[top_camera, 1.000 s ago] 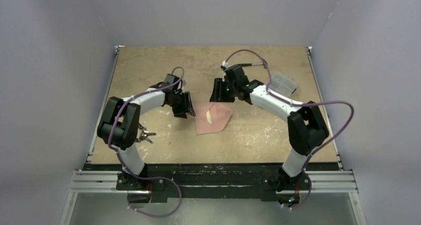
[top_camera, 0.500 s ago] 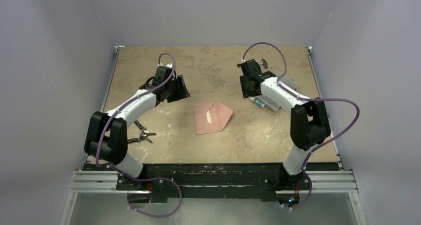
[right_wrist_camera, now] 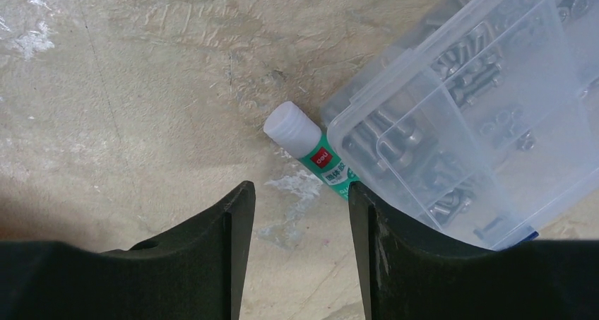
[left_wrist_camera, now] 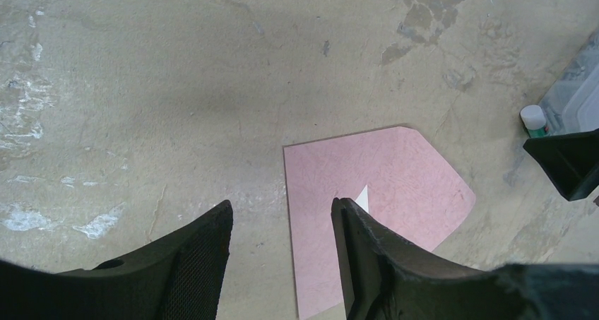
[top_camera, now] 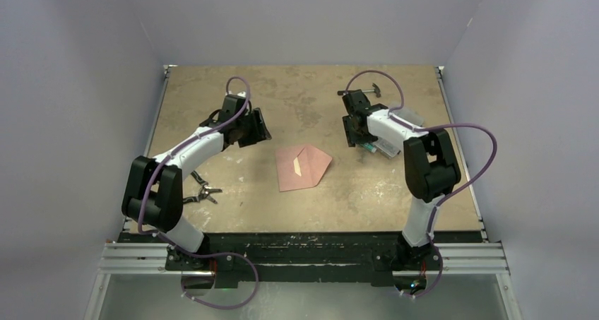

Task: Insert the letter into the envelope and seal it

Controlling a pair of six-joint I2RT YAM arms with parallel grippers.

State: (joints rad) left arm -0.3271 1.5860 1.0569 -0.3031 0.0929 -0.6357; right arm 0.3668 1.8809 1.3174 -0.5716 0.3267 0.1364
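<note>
The pink envelope lies flat at the table's middle, its pointed end to the right, with a small pale strip showing on top. It also shows in the left wrist view. I see no separate salmon-orange letter sheet; it is hidden or out of view. My left gripper is open and empty, above the table to the left of the envelope and beyond it. My right gripper is open and empty, hovering near a glue stick, well right of the envelope.
A clear plastic box of screws lies against the green-and-white glue stick at the right. Pliers lie at the near left. The right gripper's finger shows at the edge of the left wrist view.
Both grippers have drawn back from the envelope. The left went away from me; the right went to the right, over the glue stick. The envelope has not moved.
</note>
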